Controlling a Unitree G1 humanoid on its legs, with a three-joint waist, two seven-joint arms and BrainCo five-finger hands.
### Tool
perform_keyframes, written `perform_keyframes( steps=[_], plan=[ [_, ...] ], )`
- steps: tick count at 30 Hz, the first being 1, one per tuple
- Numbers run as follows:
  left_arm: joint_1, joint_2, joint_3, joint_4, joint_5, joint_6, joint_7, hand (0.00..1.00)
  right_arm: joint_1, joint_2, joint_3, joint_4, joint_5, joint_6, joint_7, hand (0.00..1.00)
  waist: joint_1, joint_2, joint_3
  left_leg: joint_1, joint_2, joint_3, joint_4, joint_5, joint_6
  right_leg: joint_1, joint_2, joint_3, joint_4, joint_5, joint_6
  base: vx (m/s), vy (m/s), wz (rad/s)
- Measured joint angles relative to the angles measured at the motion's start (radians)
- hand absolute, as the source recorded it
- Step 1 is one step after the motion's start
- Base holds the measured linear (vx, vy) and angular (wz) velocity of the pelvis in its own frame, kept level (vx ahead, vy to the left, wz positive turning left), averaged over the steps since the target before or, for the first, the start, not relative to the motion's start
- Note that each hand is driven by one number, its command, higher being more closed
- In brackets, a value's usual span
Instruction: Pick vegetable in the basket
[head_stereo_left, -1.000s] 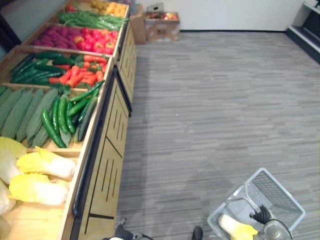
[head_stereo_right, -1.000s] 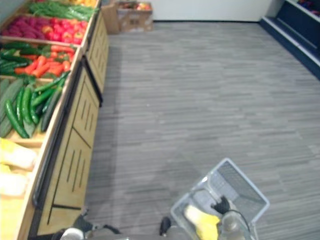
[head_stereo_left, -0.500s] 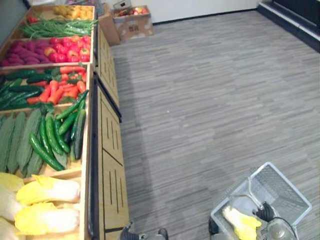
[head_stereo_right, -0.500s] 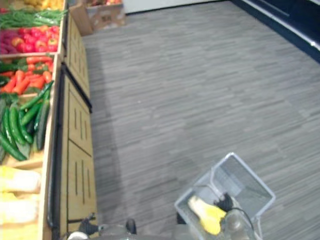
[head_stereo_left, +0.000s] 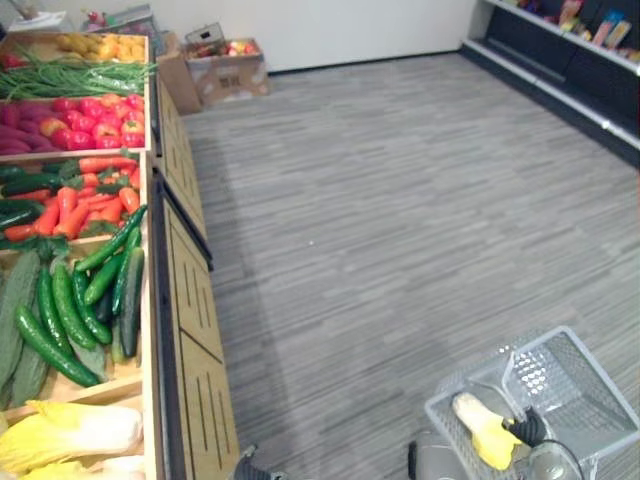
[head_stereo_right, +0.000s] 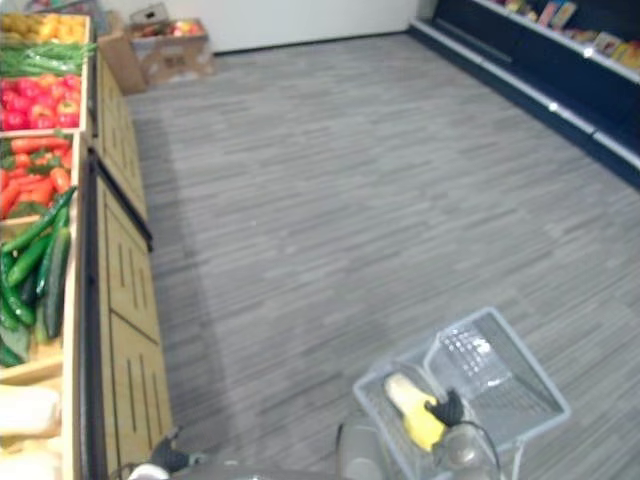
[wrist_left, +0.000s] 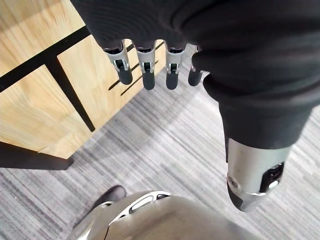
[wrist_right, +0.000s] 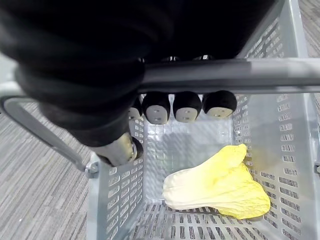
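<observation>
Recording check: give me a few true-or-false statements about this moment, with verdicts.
1. A pale yellow cabbage lies in the basket. True.
2. Cucumbers lie in the compartment next to the carrots. True.
3. The right hand is open, clear of the basket's handle. False: its fingers are curled round the handle.
4. The left hand grips a vegetable. False: it is empty, fingers straight, beside the wooden stand.

Left hand (wrist_left: 210, 40): black ribbed fabric cover over back and wrist; silver fingers (wrist_left: 145, 62) with dark tips; silver-grey thumb (wrist_left: 252, 170), dark tip, small black inset panel. Right hand (wrist_right: 90, 65): same black cover, rounded black fingertips (wrist_right: 187, 106).
</observation>
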Motion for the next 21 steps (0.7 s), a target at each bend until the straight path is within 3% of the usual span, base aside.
perform_keyframes(
  steps=[2,5,7,8,9,10,12,13,14,16,18,21],
  plan=[
    [-0.004,-0.002,0.003,0.0,0.0,0.004,0.0,0.0,-0.012,-0.007,-0.003,0.001,0.002,0.002,0.0,1.0,0.0,0.014,0.007,-0.004,0.02,0.002,-0.008,-0.005,-0.009,-0.015,0.014,-0.034,-0.12,-0.003,-0.006,0.14,-0.038,-0.13],
    [-0.01,-0.003,0.008,0.0,0.0,0.006,0.003,0.0,-0.024,-0.015,-0.018,0.003,0.007,0.016,-0.001,1.0,-0.005,0.026,0.017,0.035,0.051,0.007,-0.053,0.001,-0.055,-0.026,0.023,-0.047,-0.414,0.055,0.038,0.27,-0.143,0.01],
    [-0.008,-0.002,0.031,0.0,0.0,0.007,0.008,0.0,-0.018,-0.012,-0.023,0.003,0.007,0.025,-0.001,1.0,-0.009,0.009,0.019,0.077,0.057,-0.007,-0.069,-0.017,-0.098,-0.027,0.011,-0.051,-0.458,0.076,0.04,0.41,-0.32,0.33],
    [-0.015,-0.015,0.044,-0.001,0.0,0.01,0.009,0.0,-0.008,-0.02,-0.027,0.004,0.008,0.033,-0.001,1.0,-0.026,0.027,0.02,0.091,0.096,-0.032,-0.065,-0.032,-0.124,-0.037,0.033,-0.066,-0.387,0.146,0.015,0.47,-0.406,0.5],
    [-0.018,-0.03,0.042,0.0,0.0,0.009,0.008,0.0,-0.012,-0.023,-0.042,0.004,0.008,0.034,-0.003,1.0,-0.028,0.063,0.009,0.084,0.128,-0.055,-0.048,-0.028,-0.128,-0.059,0.056,-0.091,-0.327,0.105,-0.01,0.48,-0.421,0.37],
    [-0.018,-0.038,0.043,-0.001,0.0,0.005,0.009,0.0,-0.022,-0.022,-0.045,0.004,0.008,0.035,-0.004,1.0,-0.028,0.074,0.003,0.04,0.157,-0.085,0.019,0.006,-0.151,-0.082,0.069,-0.106,-0.272,0.056,-0.04,0.41,-0.36,0.17],
    [-0.024,-0.048,0.048,0.001,0.0,0.006,0.009,0.0,-0.023,-0.023,-0.045,0.005,0.007,0.034,-0.002,1.0,-0.027,0.075,0.004,-0.011,0.175,-0.132,0.129,0.07,-0.152,-0.076,0.073,-0.123,-0.223,0.021,-0.06,0.31,-0.3,0.2],
    [-0.025,-0.065,0.065,0.001,-0.002,0.008,0.01,0.0,-0.011,-0.022,-0.046,0.007,0.008,0.034,-0.001,1.0,-0.028,0.075,0.004,-0.06,0.187,-0.177,0.24,0.14,-0.145,-0.039,0.072,-0.149,-0.209,-0.02,-0.075,0.39,-0.353,0.51],
    [-0.025,-0.075,0.076,-0.002,-0.009,0.007,0.007,0.0,0.008,-0.02,-0.044,0.008,0.009,0.035,-0.001,1.0,-0.027,0.071,0.007,-0.112,0.198,-0.207,0.367,0.249,-0.118,0.013,0.073,-0.169,-0.207,-0.056,-0.087,0.39,-0.342,0.51],
    [-0.025,-0.069,0.084,-0.002,-0.018,0.01,0.012,0.0,0.028,-0.019,-0.043,0.008,0.011,0.035,-0.002,1.0,-0.015,0.051,0.018,-0.177,0.218,-0.218,0.54,0.351,-0.093,0.082,0.072,-0.183,-0.216,-0.094,-0.106,0.34,-0.299,0.25],
    [-0.024,-0.079,0.113,-0.015,-0.021,0.014,0.021,0.0,0.045,-0.021,-0.052,0.013,0.018,0.036,-0.003,1.0,0.003,0.052,0.018,-0.267,0.227,-0.186,0.757,0.285,-0.091,0.182,0.074,-0.198,-0.242,-0.133,-0.125,0.33,-0.253,0.13],
    [-0.022,-0.085,0.121,-0.04,-0.021,0.01,0.033,0.0,0.042,-0.014,-0.053,0.014,0.04,0.036,-0.003,1.0,0.009,0.053,0.018,-0.374,0.163,-0.163,0.784,0.192,-0.092,0.27,0.077,-0.214,-0.301,-0.152,-0.133,0.23,-0.136,0.14]
  ],
)
